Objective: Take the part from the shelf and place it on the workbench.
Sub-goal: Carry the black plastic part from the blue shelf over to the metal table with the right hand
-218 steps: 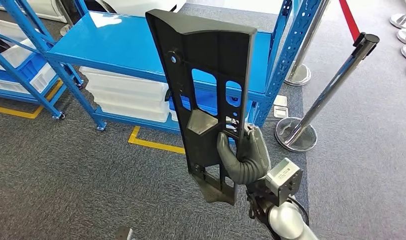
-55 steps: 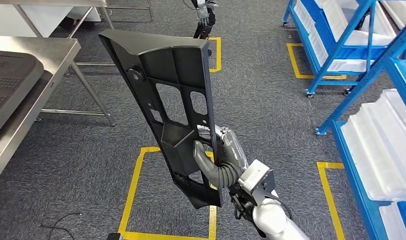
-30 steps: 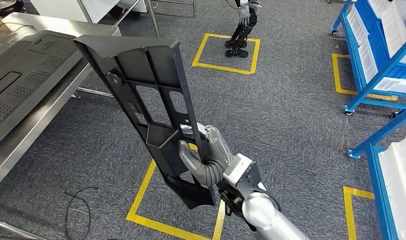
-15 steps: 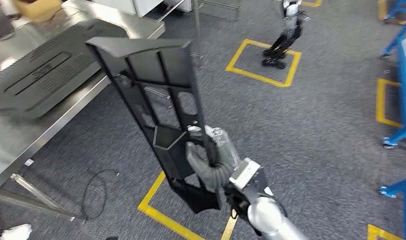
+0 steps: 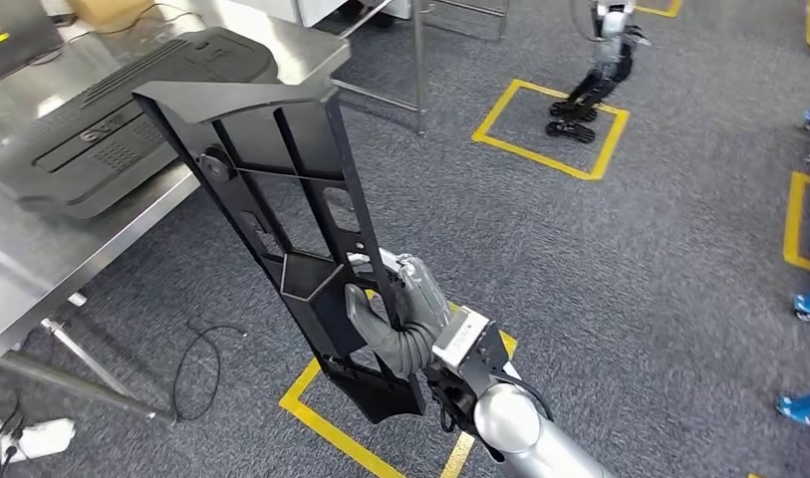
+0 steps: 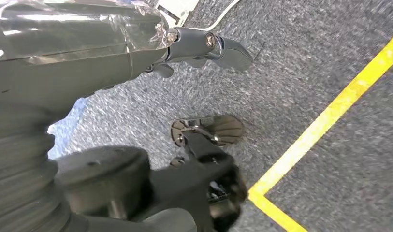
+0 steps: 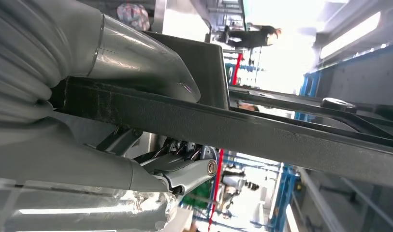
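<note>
Workbench nearer; part base hidden.

Grey carpet, yellow floor tape

I see my right hand: grey ribbed cover, clear-wrapped back; silver arm, lower centre, with black cables.

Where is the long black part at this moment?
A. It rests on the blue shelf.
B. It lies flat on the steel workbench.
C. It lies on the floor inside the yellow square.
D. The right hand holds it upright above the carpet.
D. In the head view the right hand grips the long black part near its lower end, upright over the grey carpet, with the steel workbench off to the side.
</note>
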